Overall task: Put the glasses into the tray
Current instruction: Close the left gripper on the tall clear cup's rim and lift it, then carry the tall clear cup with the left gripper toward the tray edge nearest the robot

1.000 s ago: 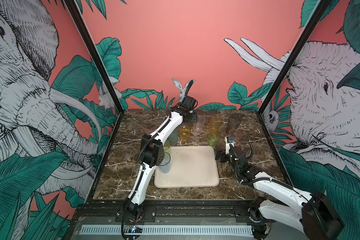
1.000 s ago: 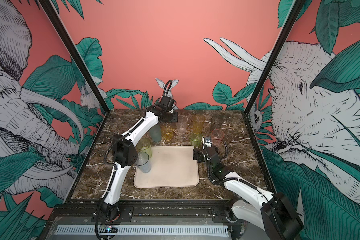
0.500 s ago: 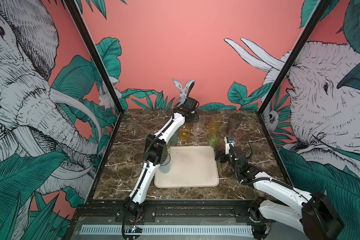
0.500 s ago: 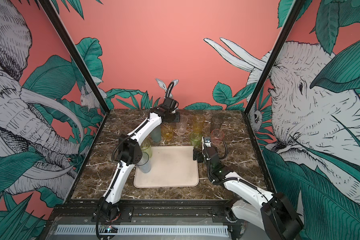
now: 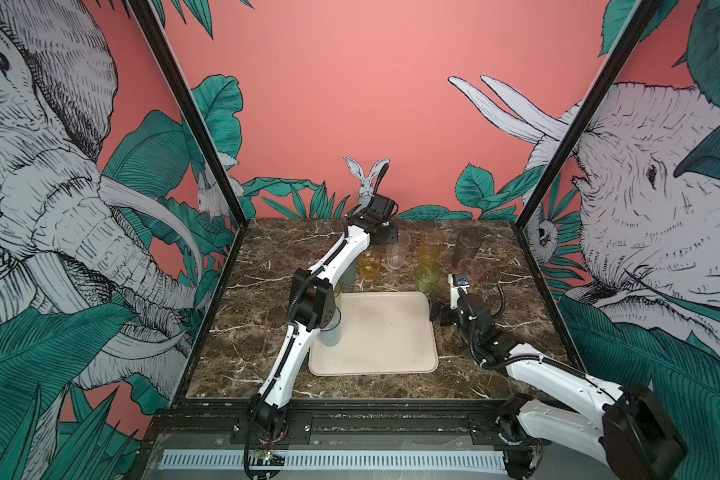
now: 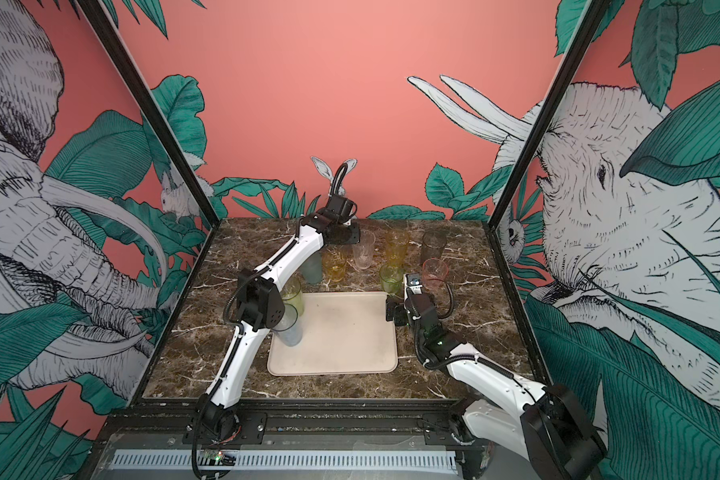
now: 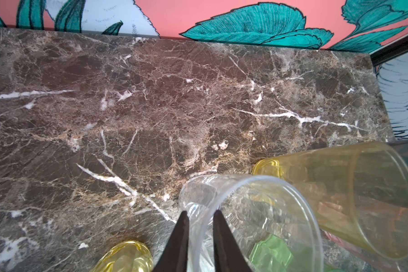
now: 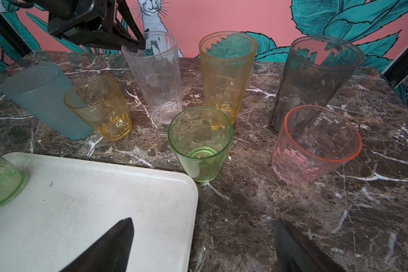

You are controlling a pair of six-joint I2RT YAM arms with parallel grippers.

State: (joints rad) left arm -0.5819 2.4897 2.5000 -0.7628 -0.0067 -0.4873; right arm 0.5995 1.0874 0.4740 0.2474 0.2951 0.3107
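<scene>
Two of the nine translucent glasses stood in the cream-beige square tray (image 6: 341,349), both along its left edge in a top view: a tall yellow-green tumbler (image 6: 294,295) at the upper corner and a pale blue tumbler (image 6: 289,328) just below it. Seven stood on the brown marble worktop (image 5: 246,353) above the tray: a frosted teal tumbler (image 8: 45,99), a short amber tumbler (image 8: 99,108), a tall clear tumbler (image 8: 156,77), a tall amber tumbler (image 8: 226,75), a smoky grey tumbler (image 8: 313,77), a short green tumbler (image 8: 200,143) just beside the tray's upper right corner, and a pink tumbler (image 8: 316,146). The left gripper (image 7: 200,213) straddled the tall clear tumbler's rim, one finger inside and one outside, jaws narrow; whether they pinched the wall could not be told. The right gripper (image 8: 203,247) hung spread wide and empty over the tray's right edge. The task looked less than a quarter done.
</scene>
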